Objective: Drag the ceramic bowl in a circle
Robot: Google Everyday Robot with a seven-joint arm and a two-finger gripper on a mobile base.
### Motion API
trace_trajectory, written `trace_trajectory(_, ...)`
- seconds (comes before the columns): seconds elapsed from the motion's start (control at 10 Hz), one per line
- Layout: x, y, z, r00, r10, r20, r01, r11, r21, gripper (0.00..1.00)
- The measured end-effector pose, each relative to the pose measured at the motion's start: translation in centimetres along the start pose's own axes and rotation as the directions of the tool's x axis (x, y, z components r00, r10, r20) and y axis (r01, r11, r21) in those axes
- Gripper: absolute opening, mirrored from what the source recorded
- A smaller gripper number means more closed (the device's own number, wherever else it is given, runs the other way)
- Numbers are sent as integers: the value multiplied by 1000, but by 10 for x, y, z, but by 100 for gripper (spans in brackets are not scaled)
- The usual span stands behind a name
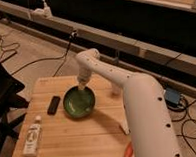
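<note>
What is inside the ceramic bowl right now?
The ceramic bowl shows only its pale green inside; the gripper sits at its far rim. The rim under the gripper is covered.

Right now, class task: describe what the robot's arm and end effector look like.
The arm is smooth, glossy white, with thick rounded segments and a bulbous elbow joint. No cables show on it. The end effector, at the green bowl's far rim, is small, narrow and pale.

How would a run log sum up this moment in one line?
task: circle drag | end effector: at far rim of ceramic bowl | bowl: on wooden table
</note>
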Motion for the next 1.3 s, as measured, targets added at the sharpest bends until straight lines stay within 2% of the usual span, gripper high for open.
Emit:
trace_trajectory(0.1, -4, 21, 1, 999, -33, 2, 33, 999, -30, 0)
trace_trajectory(0.2, 2, 39, 1, 999, -45, 2, 45, 997, -54, 0)
trace_trajectory(0.3, 13, 54, 1, 999, -41, -5, 41, 996, -77, 0)
trace_trajectory(0.4, 36, 66, 0, 999, -22, -29, 19, 995, -96, 0)
trace_trajectory(0.5, 51, 68, -2, 999, -5, -48, 1, 995, -102, 0)
trace_trajectory(0.6, 81, 64, -6, 995, 35, -93, -44, 994, -96, 0)
trace_trajectory(0.7, 107, 50, -11, 987, 77, -140, -87, 994, -70, 0)
trace_trajectory(0.9, 121, 26, -12, 976, 130, -173, -138, 990, -36, 0)
trace_trajectory(1.0, 114, 13, -9, 975, 148, -167, -154, 988, -23, 0)
trace_trajectory(1.2, 75, -1, -2, 982, 141, -124, -144, 989, -17, 0)
trace_trajectory(1.3, 47, -2, 1, 990, 111, -91, -114, 993, -19, 0)
